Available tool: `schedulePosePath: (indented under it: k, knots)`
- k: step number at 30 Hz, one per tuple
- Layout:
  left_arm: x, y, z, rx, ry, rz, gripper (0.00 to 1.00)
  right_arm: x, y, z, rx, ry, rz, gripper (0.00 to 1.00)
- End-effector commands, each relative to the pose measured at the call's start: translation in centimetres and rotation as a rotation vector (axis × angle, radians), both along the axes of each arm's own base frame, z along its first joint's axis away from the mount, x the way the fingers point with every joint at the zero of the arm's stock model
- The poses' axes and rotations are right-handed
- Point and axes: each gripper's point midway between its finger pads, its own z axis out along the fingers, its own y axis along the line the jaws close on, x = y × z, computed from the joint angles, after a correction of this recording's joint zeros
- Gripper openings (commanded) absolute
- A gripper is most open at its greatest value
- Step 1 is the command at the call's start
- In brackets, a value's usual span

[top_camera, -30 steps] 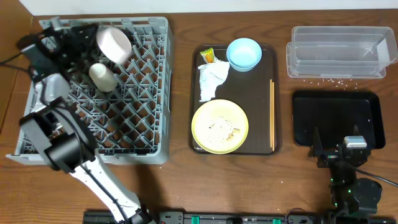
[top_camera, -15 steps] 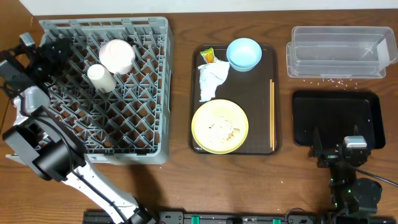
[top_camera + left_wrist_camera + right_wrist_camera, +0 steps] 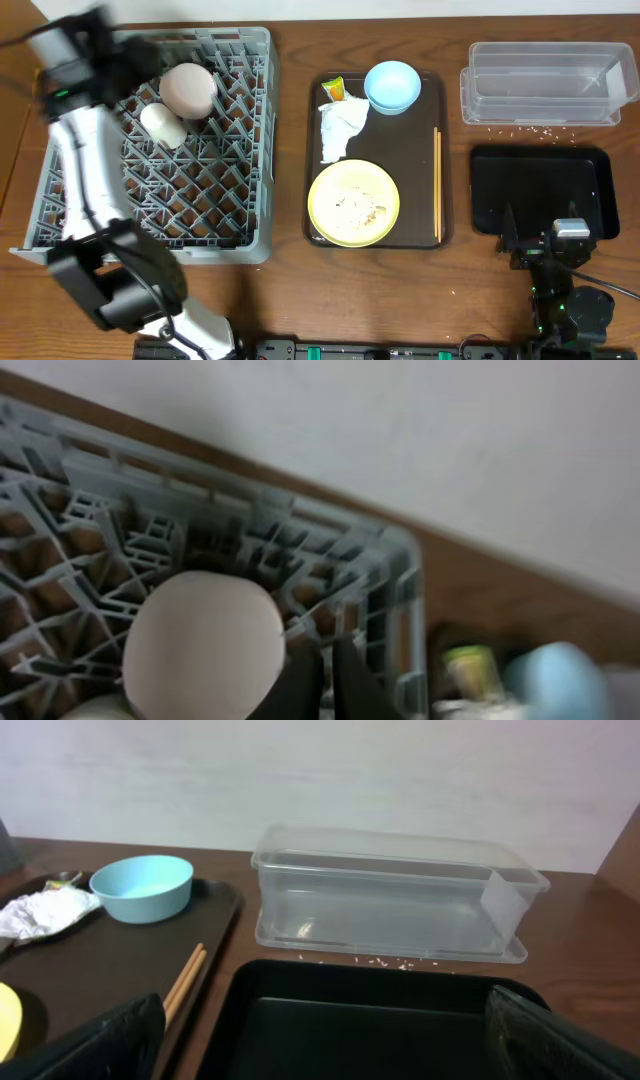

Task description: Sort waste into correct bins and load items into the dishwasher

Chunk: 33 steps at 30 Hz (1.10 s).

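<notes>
White bowl [image 3: 188,88] rests in the grey rack [image 3: 205,185]; blurred left gripper [image 3: 325,665] seems together, right gripper [image 3: 320,1038] apart.

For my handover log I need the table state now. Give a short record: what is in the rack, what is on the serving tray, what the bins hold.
in grey rack: white bowl, small white cup
on brown tray: blue bowl, wrapper, napkin, chopsticks, yellow plate with crumbs
clear tub: nothing visible inside
black tray: nothing visible inside
right tool: open, at black tray's near edge
</notes>
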Motion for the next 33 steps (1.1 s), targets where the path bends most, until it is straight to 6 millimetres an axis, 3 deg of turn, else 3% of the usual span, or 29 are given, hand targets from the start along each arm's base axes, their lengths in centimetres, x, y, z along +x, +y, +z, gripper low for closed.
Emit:
schedulePosePath:
  k: [1, 4, 8, 14, 27, 33]
  knots:
    - [0.5, 2.2, -4.6, 0.318, 0.155, 0.124, 0.08, 0.0, -0.1, 0.0, -0.015, -0.001, -0.003, 0.99]
    - [0.9, 1.6, -6.5, 0.370, 0.206, 0.140, 0.08, 0.0, -0.1, 0.0, -0.015, -0.001, -0.004, 0.99]
    - [1.0, 2.1, -9.3, 0.398, 0.270, 0.159, 0.08, 0.0, -0.1, 0.0, -0.015, -0.001, -0.003, 0.99]
    - [0.8, 3.4, -11.3, 0.389, 0.313, 0.176, 0.08, 0.0, -0.1, 0.0, -0.015, -0.001, -0.004, 0.99]
    - [-0.7, 8.4, -10.5, 0.431, 0.332, 0.362, 0.08, 0.0, -0.1, 0.0, -0.015, -0.001, -0.003, 0.99]
    - [-0.6, 7.1, -7.5, 0.390, 0.266, 0.378, 0.08, 0.0, -0.1, 0.0, -0.015, -0.001, -0.004, 0.99]
